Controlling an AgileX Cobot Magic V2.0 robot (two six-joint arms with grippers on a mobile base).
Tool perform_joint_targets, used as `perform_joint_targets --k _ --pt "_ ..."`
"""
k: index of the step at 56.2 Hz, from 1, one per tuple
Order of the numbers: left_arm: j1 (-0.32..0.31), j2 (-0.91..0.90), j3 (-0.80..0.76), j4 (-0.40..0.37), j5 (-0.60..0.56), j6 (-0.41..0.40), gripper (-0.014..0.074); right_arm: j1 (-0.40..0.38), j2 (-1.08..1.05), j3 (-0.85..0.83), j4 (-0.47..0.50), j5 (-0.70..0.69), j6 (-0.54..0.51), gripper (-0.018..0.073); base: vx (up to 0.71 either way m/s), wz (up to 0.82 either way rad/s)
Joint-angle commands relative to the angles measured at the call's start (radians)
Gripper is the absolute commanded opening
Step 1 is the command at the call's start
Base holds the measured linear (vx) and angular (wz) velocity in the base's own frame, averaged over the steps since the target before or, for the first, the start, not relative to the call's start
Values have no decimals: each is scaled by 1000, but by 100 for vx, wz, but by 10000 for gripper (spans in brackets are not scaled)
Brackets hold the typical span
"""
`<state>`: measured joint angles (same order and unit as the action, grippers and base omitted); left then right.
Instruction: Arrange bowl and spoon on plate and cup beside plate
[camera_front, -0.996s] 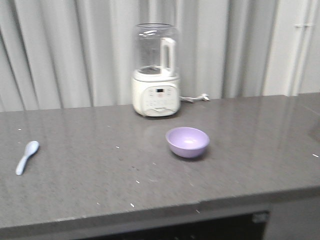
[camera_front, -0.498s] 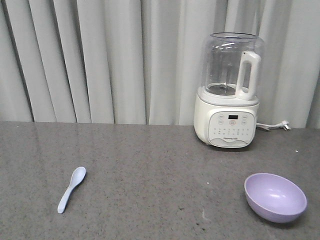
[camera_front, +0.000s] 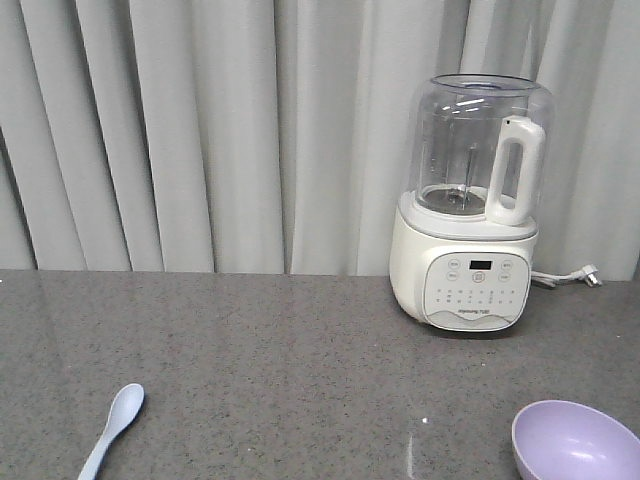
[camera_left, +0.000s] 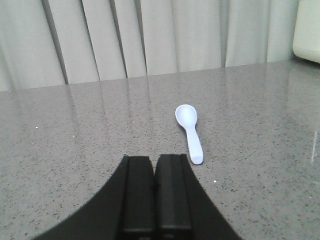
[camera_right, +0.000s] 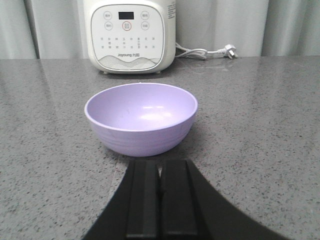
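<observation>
Grey worktop (camera_front: 280, 350), two hands closed and empty.
Left hand (camera_left: 154, 160): pressed together, grips nothing, faces spoon (camera_left: 190, 131) lying flat, scoop end away. Right hand (camera_right: 160, 164): same, faces lavender bowl (camera_right: 141, 118) standing upright near, Joyoung blender (camera_right: 127, 35) behind it by curtain (camera_front: 200, 130).

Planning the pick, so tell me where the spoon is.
The spoon lies flat on the counter at the front view's lower left, far from the bowl at lower right, just ahead of the left fingers.

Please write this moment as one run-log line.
left gripper: shut, spoon ahead | right gripper: shut, bowl ahead | plate, cup: not in view
</observation>
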<state>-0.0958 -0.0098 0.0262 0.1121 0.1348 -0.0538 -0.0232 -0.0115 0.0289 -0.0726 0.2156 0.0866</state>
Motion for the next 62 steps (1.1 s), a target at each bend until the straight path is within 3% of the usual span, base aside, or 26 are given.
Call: perform_joint_targets --k 1,37,42,49,52,56,62 --pt "-1 -7 -25 1 -84 -3 -6 -6 -4 5 -4 -83 0 -8 8 -10" --pt "-1 -7 -25 1 -86 -3 -6 -6 -4 5 -8 -131 -3 -8 2 -2" --pt "-1 -7 -36 -1 -177 -10 -6 -6 -4 5 -2 -210 0 -8 0 0" --pt "-1 -7 -41 -2 -456 -110 -6 -6 -4 -18 -9 -458 -5 -8 0 0" --pt "-1 -7 -87 -2 -521 -192 -6 -6 -4 -75 -9 -465 -5 -8 0 0" --pt "-1 7 -210 2 -481 -274 -6 -6 19 -197 -9 -418 -16 -8 0 0" --pt "-1 131 -486 21 -341 -189 -6 -6 158 -455 -9 -342 -87 -8 0 0"
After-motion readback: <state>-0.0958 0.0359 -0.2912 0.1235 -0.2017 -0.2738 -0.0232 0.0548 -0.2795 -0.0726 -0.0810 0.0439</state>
